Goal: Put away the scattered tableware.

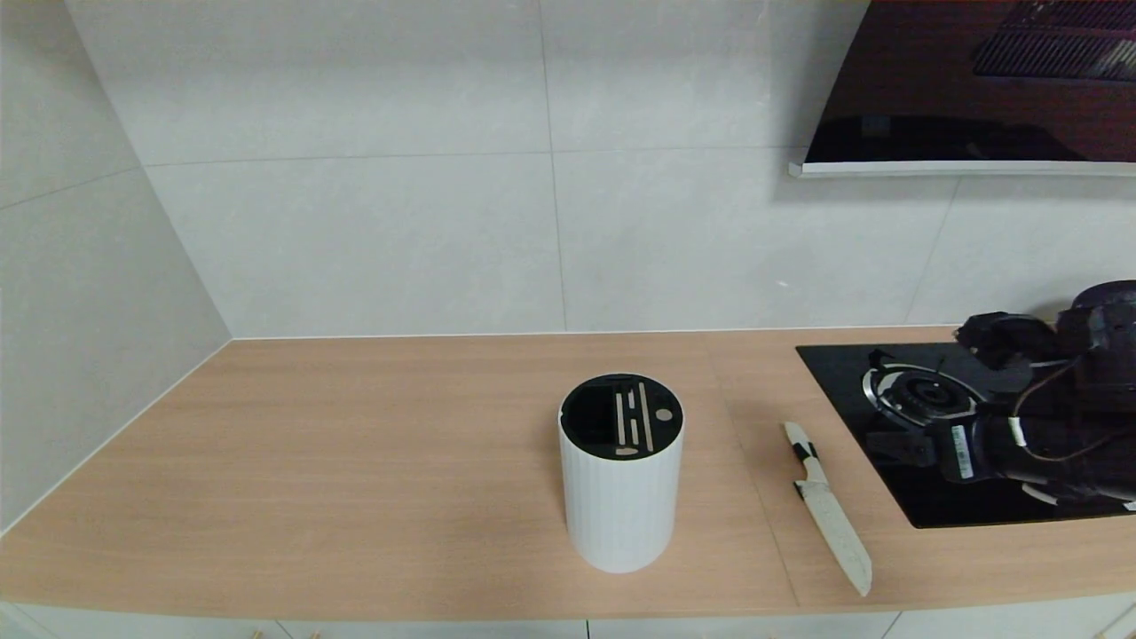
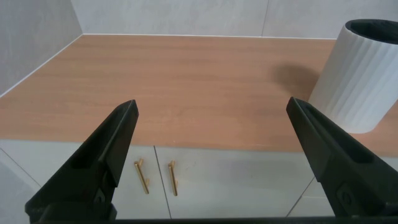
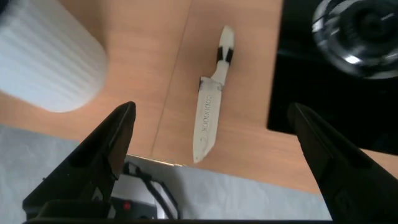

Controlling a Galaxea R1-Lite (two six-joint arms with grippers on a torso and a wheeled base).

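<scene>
Beside the knife, a hob.

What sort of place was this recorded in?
Most likely a home kitchen: a wooden countertop against a tiled wall, a black gas hob with a range hood above it, and a knife lying beside a white knife holder.

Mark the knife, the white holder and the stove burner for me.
Speckled white knife (image 1: 827,508), black-banded handle: head view, mid-blade.
White ribbed cylindrical holder (image 1: 621,484), black slotted top: head view, side wall.
Round metal gas burner (image 1: 923,396): head view, centre cap.
</scene>
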